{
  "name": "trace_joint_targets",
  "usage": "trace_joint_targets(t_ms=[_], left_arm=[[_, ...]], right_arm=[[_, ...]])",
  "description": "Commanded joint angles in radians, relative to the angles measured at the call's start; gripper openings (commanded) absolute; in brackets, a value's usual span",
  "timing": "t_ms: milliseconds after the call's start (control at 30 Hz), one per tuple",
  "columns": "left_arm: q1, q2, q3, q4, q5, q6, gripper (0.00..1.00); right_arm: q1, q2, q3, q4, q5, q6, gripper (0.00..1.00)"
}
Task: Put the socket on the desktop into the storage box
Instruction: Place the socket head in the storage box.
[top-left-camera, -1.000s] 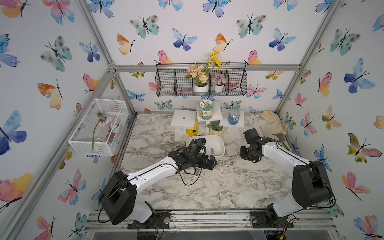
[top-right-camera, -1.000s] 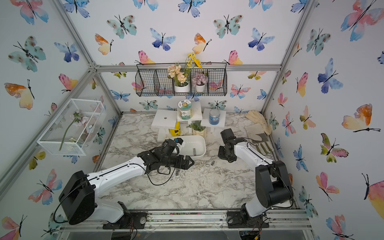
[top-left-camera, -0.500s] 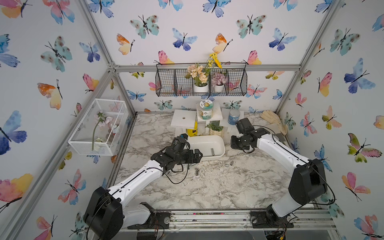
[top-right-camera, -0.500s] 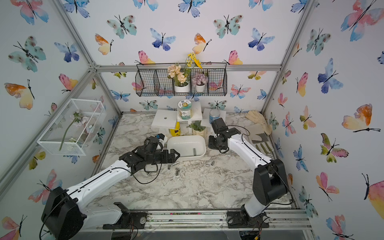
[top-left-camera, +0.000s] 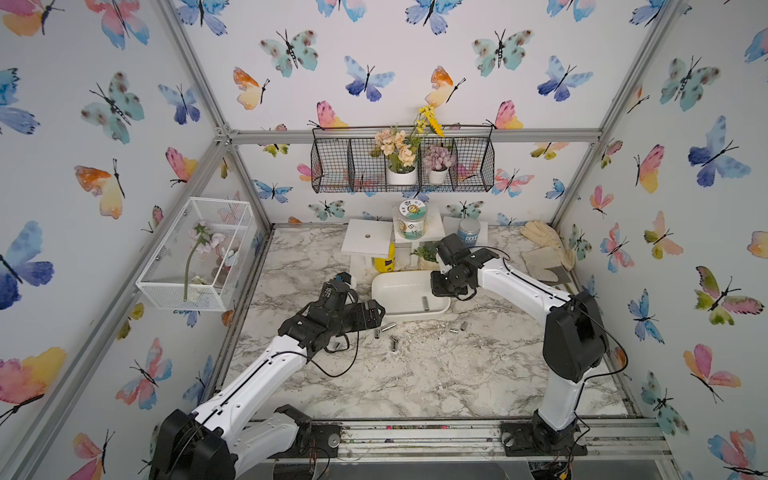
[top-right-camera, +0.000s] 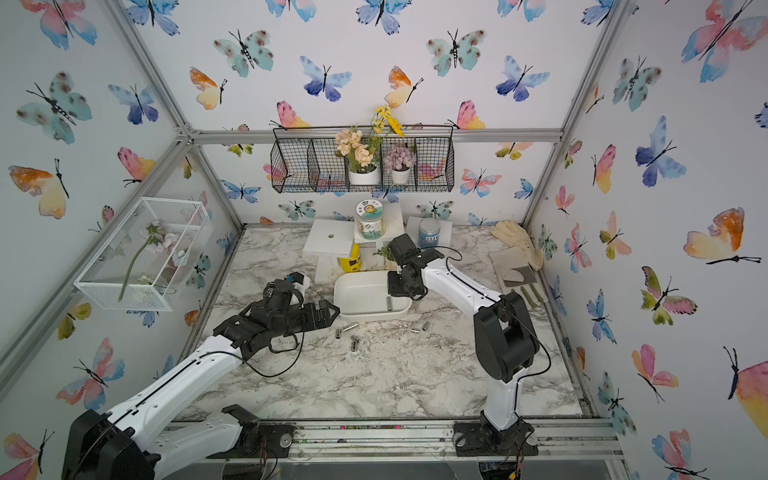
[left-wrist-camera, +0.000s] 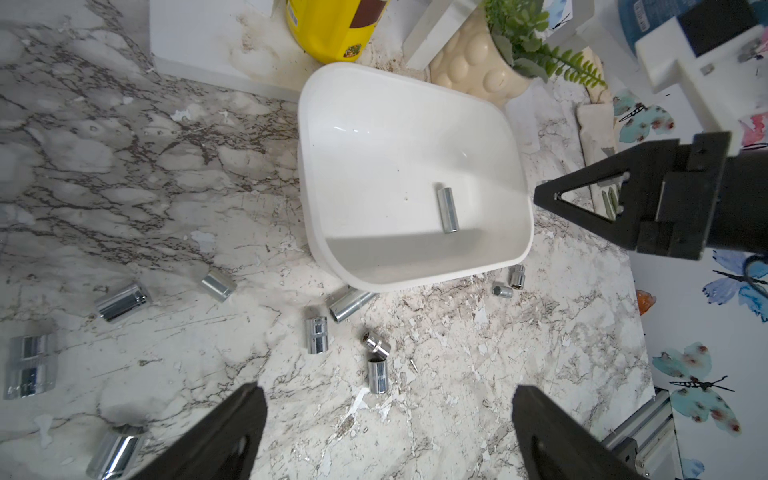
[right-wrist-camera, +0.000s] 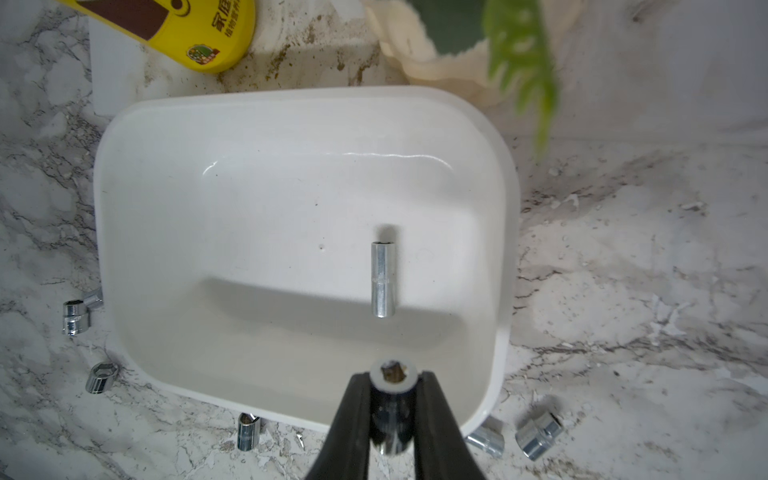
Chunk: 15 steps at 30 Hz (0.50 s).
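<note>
The white storage box (top-left-camera: 399, 286) (top-right-camera: 361, 291) stands on the marble desktop (top-left-camera: 415, 374), and one long chrome socket (right-wrist-camera: 383, 279) (left-wrist-camera: 447, 210) lies inside it. Over the box's right end my right gripper (right-wrist-camera: 393, 380) (top-left-camera: 442, 286) is shut on a socket (right-wrist-camera: 390, 415), seen end-on above the near rim. Left of the box's front corner, above the desktop, my left gripper (left-wrist-camera: 386, 392) (top-left-camera: 374, 316) stands wide open and holds nothing. Several loose sockets (top-left-camera: 388, 327) (left-wrist-camera: 318, 334) lie on the desktop in front of the box.
Behind the box are a yellow bottle (top-left-camera: 384, 262), a cream plant pot (left-wrist-camera: 478, 66), white stands (top-left-camera: 368, 239) and two jars (top-left-camera: 411, 222). Gloves (top-left-camera: 544, 245) lie at the back right. A white wire cage (top-left-camera: 199, 253) hangs on the left wall.
My right gripper has carried its socket leftwards from the open desktop to over the box. The left gripper has drawn back to the left, away from the box's front.
</note>
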Motion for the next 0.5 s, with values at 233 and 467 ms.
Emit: trace_joint_targets(t_ms=[233, 467], left_arm=[[0.026, -0.029, -0.031, -0.011, -0.006, -0.012, 0.97], [0.039, -0.023, -0.048, -0.003, -0.003, -0.012, 0.97]], right_arm=[[0.011, 0.104, 0.056, 0.019, -0.013, -0.004, 0.17], [0.011, 0.169, 0.087, 0.035, -0.008, -0.004, 0.18]])
